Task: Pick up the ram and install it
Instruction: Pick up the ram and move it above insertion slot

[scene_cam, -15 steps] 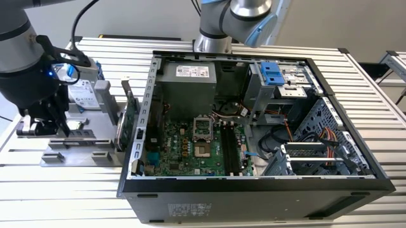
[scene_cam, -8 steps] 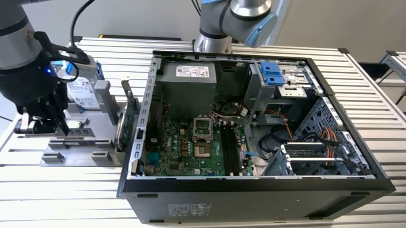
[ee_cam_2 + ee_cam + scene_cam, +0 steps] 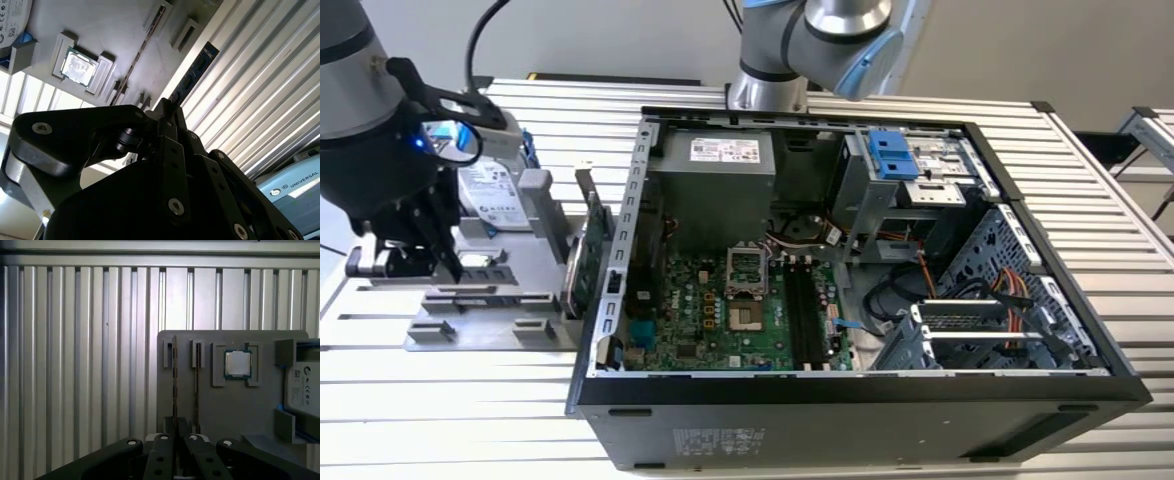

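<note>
Right now your fingers are clamping narrowly on the ram standing in the grey holder; the hard drive is showing a white printed label.

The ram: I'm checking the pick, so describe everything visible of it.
The ram is a slim, flat, dark circuit-board stick with small chips along its face. In the first wrist view it shows edge-on at the grey holder, beside a second thin stick. The tool is shut on its near end; whether it sits in a slot is unclear.
</note>
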Available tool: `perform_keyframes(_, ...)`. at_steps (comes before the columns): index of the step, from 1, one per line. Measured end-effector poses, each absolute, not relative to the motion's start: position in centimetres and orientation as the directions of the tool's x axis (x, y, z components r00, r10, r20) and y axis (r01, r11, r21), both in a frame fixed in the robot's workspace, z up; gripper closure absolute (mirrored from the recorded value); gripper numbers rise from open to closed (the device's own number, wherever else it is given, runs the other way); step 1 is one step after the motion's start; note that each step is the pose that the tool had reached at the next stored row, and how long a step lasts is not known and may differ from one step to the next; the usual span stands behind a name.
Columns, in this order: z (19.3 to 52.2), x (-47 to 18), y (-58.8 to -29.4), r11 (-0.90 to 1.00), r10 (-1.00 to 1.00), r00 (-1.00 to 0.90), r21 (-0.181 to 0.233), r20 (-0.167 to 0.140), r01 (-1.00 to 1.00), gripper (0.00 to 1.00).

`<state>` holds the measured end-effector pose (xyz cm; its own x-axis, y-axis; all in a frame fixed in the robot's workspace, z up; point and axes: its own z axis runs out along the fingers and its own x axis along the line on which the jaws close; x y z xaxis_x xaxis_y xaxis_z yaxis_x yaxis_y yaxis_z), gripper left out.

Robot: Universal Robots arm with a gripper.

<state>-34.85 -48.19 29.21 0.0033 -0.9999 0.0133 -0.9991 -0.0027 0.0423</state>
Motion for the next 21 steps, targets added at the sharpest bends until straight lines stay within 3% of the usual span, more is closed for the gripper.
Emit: perform_keyframes(21,30.6,-34.8,-48.2,-0.003,-1.000,0.003,0.042,0.013,-0.999,1.00)
